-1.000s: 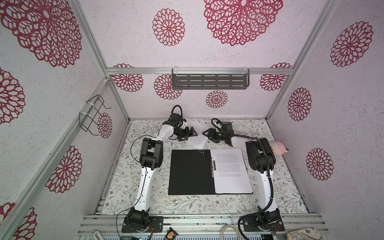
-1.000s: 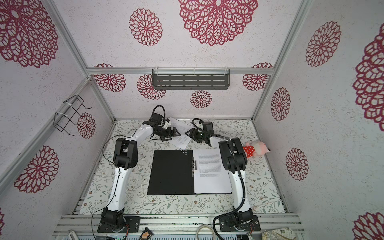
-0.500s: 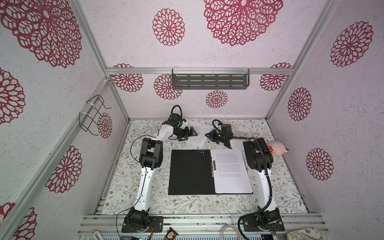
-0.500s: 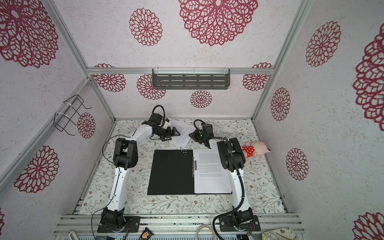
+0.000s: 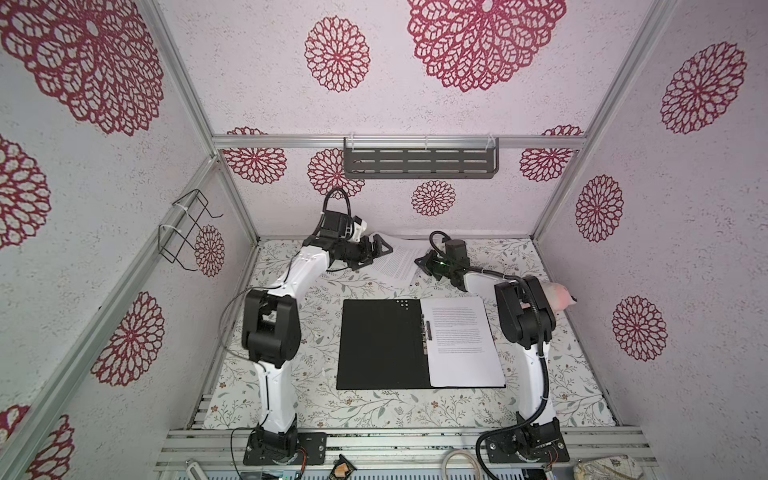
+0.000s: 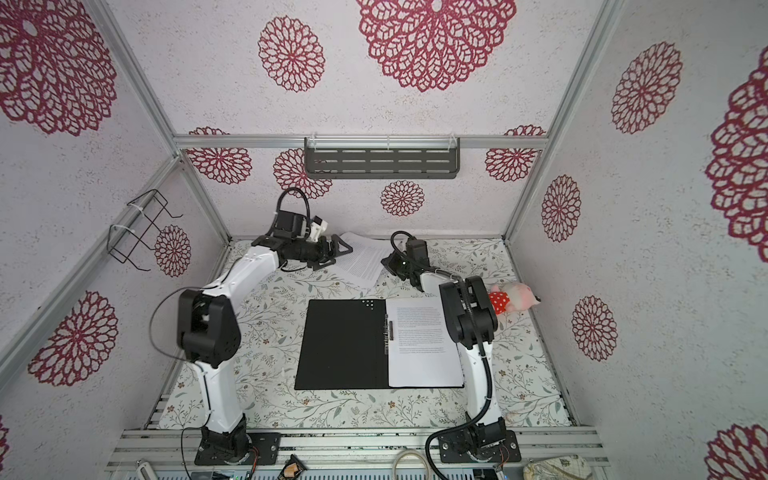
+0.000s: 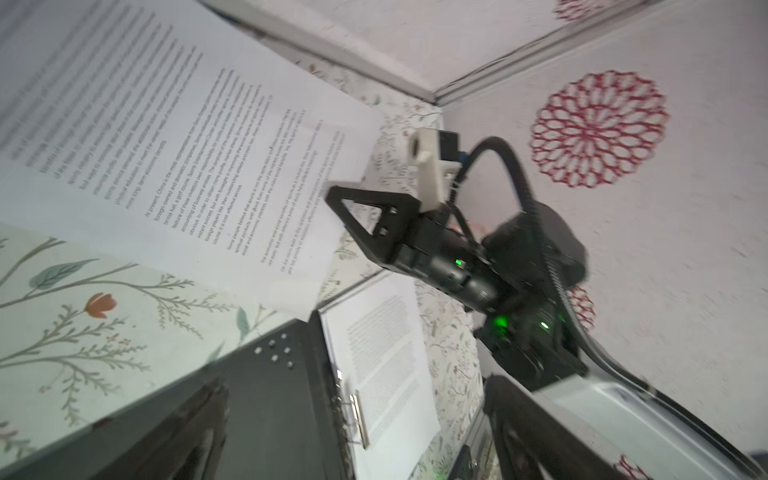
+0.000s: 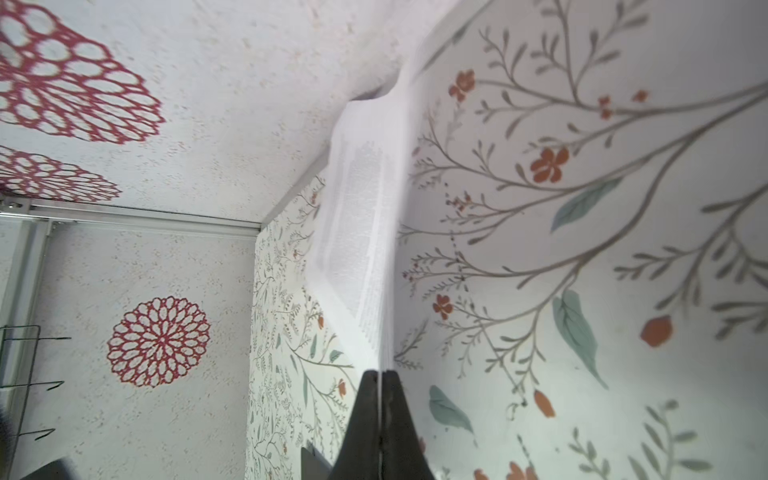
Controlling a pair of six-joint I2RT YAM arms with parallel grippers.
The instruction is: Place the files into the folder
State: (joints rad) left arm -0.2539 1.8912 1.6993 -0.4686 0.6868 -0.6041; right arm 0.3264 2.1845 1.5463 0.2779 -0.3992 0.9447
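1. Since one second ago, the right gripper (image 5: 419, 262) has gone a little toward the loose files (image 5: 395, 259) and its fingers (image 8: 365, 415) have closed. They now pinch the edge of the paper at its 3 o'clock side.
2. On these loose files (image 7: 187, 166) some words can be read in the left wrist view: "At present, China" and "a golf course". The rest of the text is too small or too blurred to read.
3. They are white sheets with blocks of small black text. They lie turned at an angle, at 12 o'clock of the folder (image 5: 382, 345) and close to the back wall.
4. In the right wrist view the paper (image 8: 361, 228) rises off the table and curves away from the fingertips.
5. The folder lies open and flat in the middle of the table, black inside, with a metal clip (image 5: 426, 338) on the spine.
6. One filed sheet (image 5: 463, 340) with printed text covers the folder's 3 o'clock half.
7. The left gripper (image 5: 380, 249) has its fingers spread wide and holds nothing. It is at the 9 o'clock edge of the loose files; I cannot tell whether it touches them.
8. A floral table cover (image 5: 316, 395) is under everything.
9. A soft toy (image 6: 513, 300) in white, pink and red lies at 3 o'clock, near the side wall.
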